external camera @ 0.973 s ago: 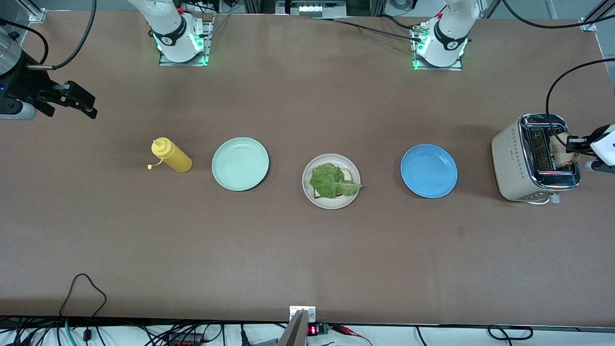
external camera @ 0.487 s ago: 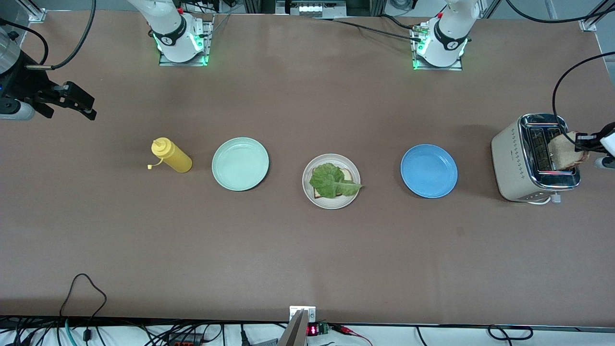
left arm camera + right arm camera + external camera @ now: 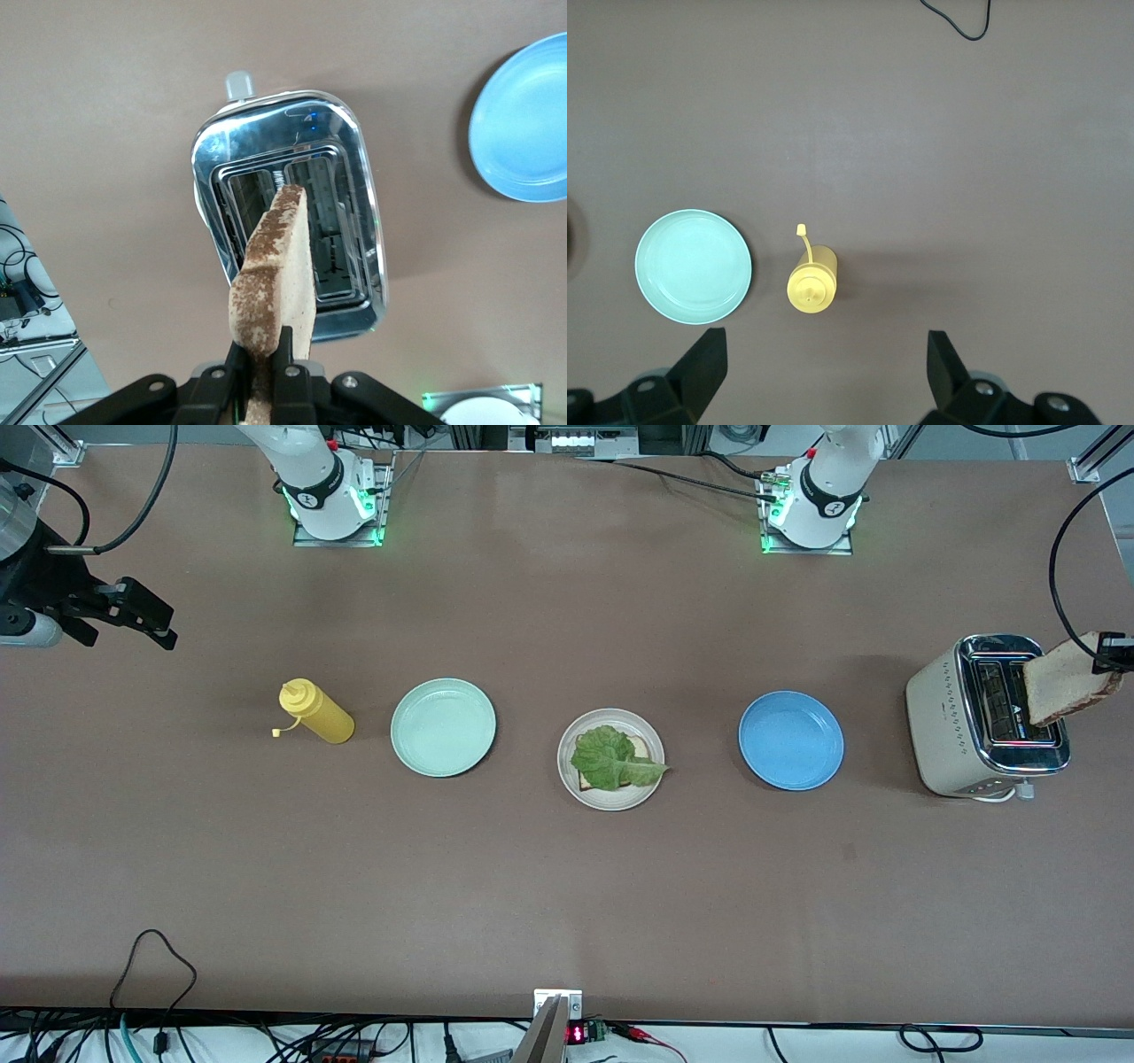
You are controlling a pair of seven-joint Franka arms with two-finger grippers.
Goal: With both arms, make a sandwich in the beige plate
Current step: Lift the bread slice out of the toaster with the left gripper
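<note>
— What's on your screen, biggest things first?

— In my front view the brown surface [image 3: 567, 886] fills the frame. At the left arm's end, mid-height, stands the toaster [image 3: 985, 717]. Three plates sit in a row across the middle: the blue plate [image 3: 790, 740] nearest the toaster, the beige plate [image 3: 609, 803] in the centre of the frame, and the mint-green plate [image 3: 443, 726] toward the right arm's end. The yellow squeeze bottle [image 3: 319, 713] stands just beside the mint one.

— And the sandwich?

— Half built. On the beige plate I see one toast slice [image 3: 640, 746] with the lettuce leaf [image 3: 611, 760] on it, one tip hanging over the rim. The second toast slice [image 3: 1063, 686] is up in the air, over the toaster's slots.

— Who has it?

— My left pincer [image 3: 263, 367]. In the left wrist view its fingers [image 3: 289, 372] are clamped tight on the slice's edge, with the slice standing out from them above the toaster.

— The other one?

— The right arm waits. My right pincer [image 3: 824, 335] hangs spread wide with nothing in it, over the surface near the bottle, at the upper edge of the frame's right-arm end.
</note>
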